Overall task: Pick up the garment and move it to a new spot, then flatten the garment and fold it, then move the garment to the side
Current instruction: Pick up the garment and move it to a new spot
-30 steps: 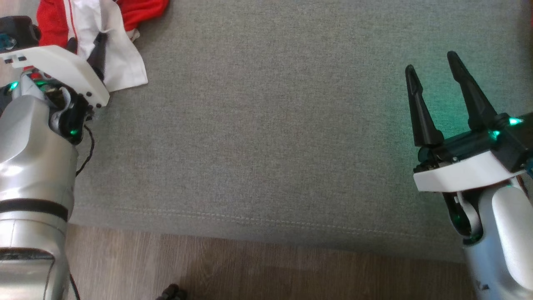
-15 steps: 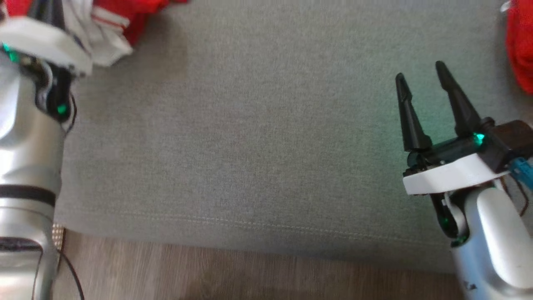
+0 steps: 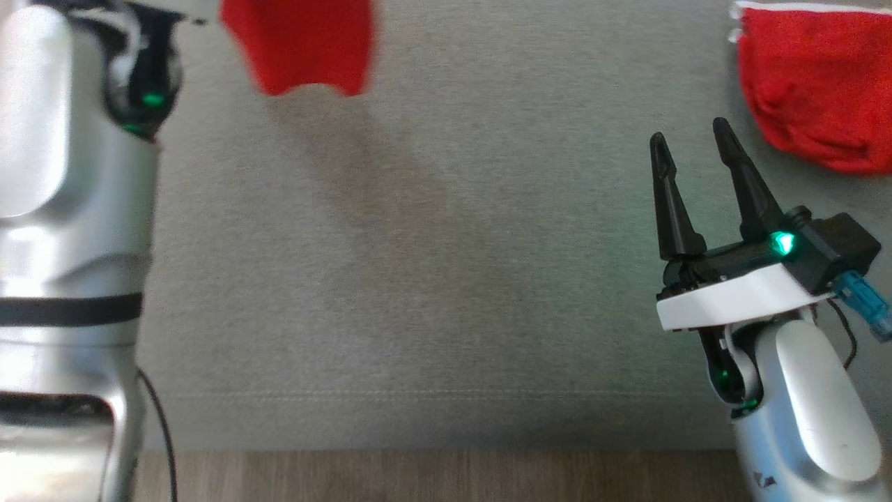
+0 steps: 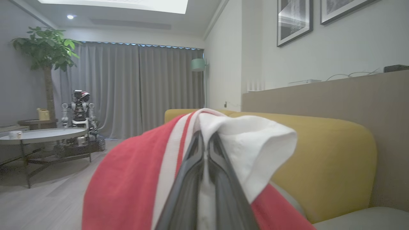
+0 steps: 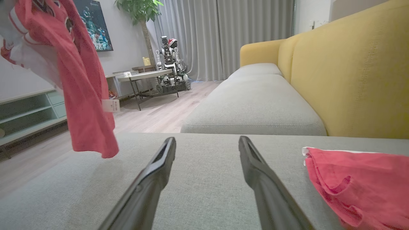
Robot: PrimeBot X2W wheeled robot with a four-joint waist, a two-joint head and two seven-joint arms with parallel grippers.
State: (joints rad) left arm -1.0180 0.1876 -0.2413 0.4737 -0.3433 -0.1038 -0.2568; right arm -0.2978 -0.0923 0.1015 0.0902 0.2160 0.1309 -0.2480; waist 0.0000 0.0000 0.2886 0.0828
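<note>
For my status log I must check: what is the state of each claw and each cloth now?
left claw: shut on the red-and-white garment
red-and-white garment: hanging in the air above the sofa seat
right claw: open, empty
red cloth: lying on the sofa seat, apart from both claws

The left forearm (image 3: 70, 209) is a smooth silver shell ringed by a black band (image 3: 70, 310), with a green light (image 3: 150, 100) at the wrist and a thin black cable (image 3: 164, 425) beside it. The right pincer (image 3: 688, 130) has two long, tapering black fingers on a black block over a white plate (image 3: 732, 301), a blue plug (image 3: 863, 296) at its side. The left pincer (image 4: 206, 136) has dark grey fingers.
</note>
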